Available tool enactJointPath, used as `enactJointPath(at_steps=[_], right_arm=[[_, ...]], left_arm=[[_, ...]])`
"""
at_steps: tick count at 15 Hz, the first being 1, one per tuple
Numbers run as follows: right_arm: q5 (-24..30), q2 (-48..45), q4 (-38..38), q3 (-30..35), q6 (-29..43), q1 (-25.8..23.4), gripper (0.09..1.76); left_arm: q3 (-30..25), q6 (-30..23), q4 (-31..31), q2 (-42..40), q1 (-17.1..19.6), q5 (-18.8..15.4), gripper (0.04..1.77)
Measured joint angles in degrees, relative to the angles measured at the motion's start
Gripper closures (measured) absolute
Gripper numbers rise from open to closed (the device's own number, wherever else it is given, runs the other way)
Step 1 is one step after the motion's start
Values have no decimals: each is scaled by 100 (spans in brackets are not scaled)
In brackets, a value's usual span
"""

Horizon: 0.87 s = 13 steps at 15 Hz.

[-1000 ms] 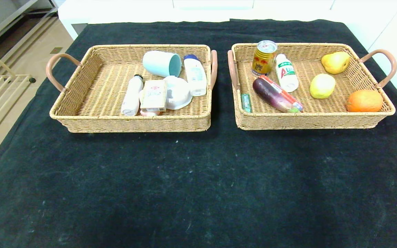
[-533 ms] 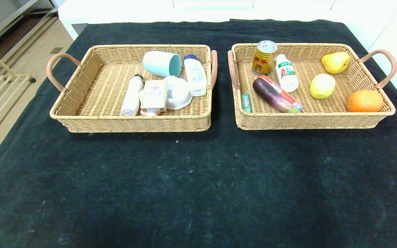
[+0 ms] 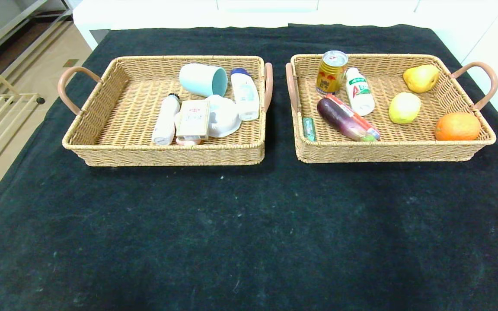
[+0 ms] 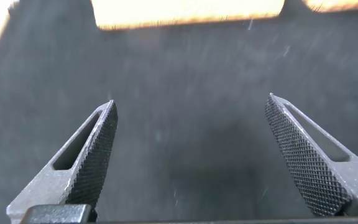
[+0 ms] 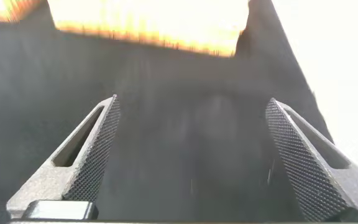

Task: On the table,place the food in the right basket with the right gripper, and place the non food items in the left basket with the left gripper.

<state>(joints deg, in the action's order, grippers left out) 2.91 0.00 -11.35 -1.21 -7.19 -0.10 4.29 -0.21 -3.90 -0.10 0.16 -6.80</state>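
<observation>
nothing is left loose on the worktop, so no item lies ahead of either gripper and no next reach is really called for; the sorting looks done, judging by how things lie. the left gripper is spread wide over bare dark cloth with nothing held, and the right gripper is spread just as wide and empty too; neither is seen from the head view, so both are probably parked low and near the robot. the left basket holds a teal cup tipped on its side, two white bottles, a small box and a white dish. the right basket holds a can standing upright, a milk bottle, an eggplant lying diagonally, a pear, a lemon, an orange and a small green pack against the left wall.
</observation>
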Motion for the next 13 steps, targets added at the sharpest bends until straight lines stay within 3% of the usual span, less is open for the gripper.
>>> enactJointPath(at_steps=[2,4,7,13], right_arm=[[-38,0,557,90,-20,0,14],[-24,0,621,111,61,0,14],[-144,0,672,118,480,0,14],[-179,0,675,121,642,7,14]], left_arm=[[-319,89,13,-1,-2,68,9],[-400,89,21,-1,-2,94,9],[-422,318,22,-4,0,606,9],[-429,282,-34,-6,0,656,9]])
